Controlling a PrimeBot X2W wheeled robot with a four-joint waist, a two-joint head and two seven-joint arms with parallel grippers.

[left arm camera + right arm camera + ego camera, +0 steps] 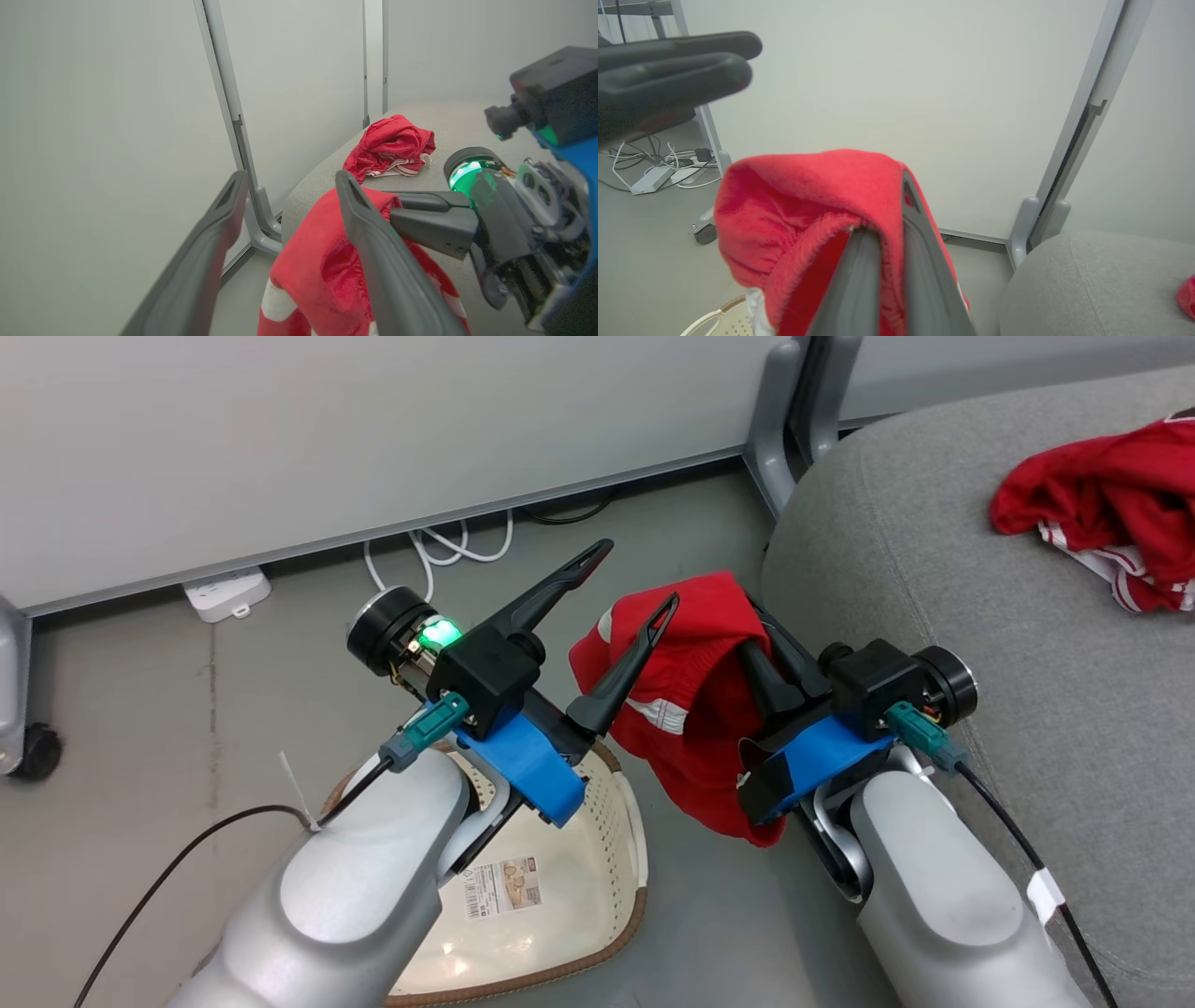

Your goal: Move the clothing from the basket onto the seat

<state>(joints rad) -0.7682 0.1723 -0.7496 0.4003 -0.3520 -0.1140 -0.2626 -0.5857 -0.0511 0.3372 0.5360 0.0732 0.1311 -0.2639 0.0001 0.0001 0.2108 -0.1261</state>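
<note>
Between the two long dark fingers of the right claw (pixel 767 665), which are clenched together, hangs a red garment (pixel 691 709). It is soft and fuzzy-surfaced, with a white stripe. The cloth drapes over the fingertips and hides them, and its lower folds dangle above the bare grey floor (pixel 187 691). Just left of it, the left claw (pixel 635 579) is released, its tapered fingers spread wide. One finger crosses in front of the cloth; whether it touches is hard to tell. Below and behind the left claw sits the cream perforated plastic basket (pixel 579 859), with a brown woven-look rim. The pale forearm covers much of it, and a paper label (pixel 504 889) shows inside. Right of the right claw swells the rounded grey fabric sofa (pixel 934 569). Well beyond that claw, a second red garment (pixel 1111 513) lies crumpled on the cushion, showing white-striped trim and cut off at the head view's edge.
</note>
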